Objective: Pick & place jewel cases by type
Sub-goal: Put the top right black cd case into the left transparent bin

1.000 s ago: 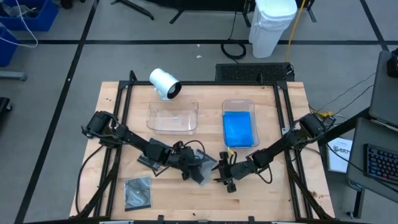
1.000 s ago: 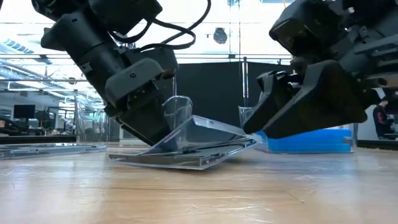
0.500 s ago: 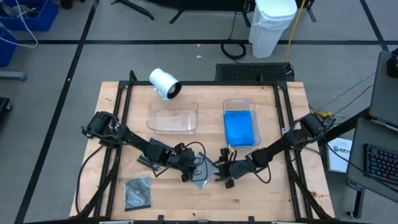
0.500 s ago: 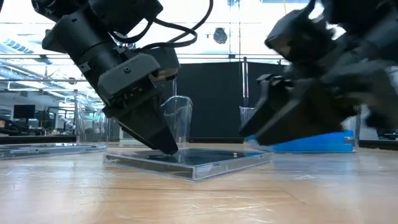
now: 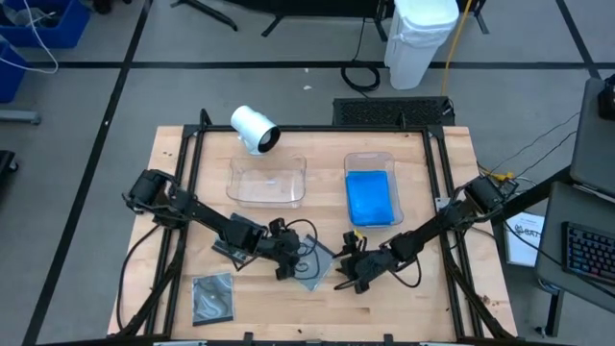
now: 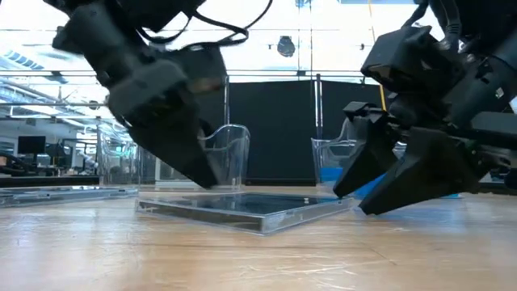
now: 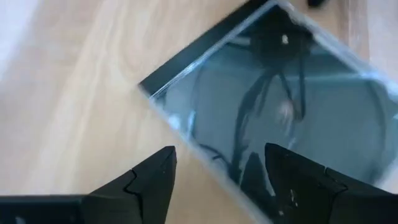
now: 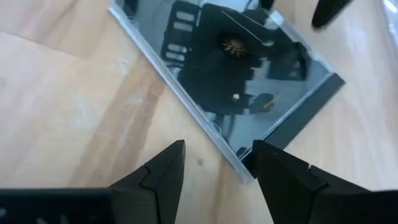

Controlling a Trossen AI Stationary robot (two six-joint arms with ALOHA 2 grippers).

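Observation:
A dark grey, clear-lidded jewel case (image 5: 312, 271) lies flat on the wooden table (image 5: 413, 154), between my two grippers. My left gripper (image 5: 291, 267) hangs open just over the case's left edge (image 7: 186, 124), a finger on either side of that edge. My right gripper (image 5: 348, 277) stands open and low at the case's right corner (image 8: 245, 163). The low view shows the case (image 6: 242, 208) flat, the left fingers above it and the right fingertips beside its right edge. Blue jewel cases (image 5: 370, 197) lie stacked in the right-hand tray.
A second grey case (image 5: 213, 296) lies near the table's front left, and another (image 5: 226, 252) shows partly under my left arm. An empty clear tray (image 5: 267, 181) and a white cylinder (image 5: 255, 128) sit toward the far side. The right-hand tray's rim (image 5: 370, 157) is behind my right gripper.
The grey case stood tilted, one side raised at my left gripper; it has dropped flat onto the table. My left gripper has come up off it. My right gripper has tipped lower and edged toward the case's right corner.

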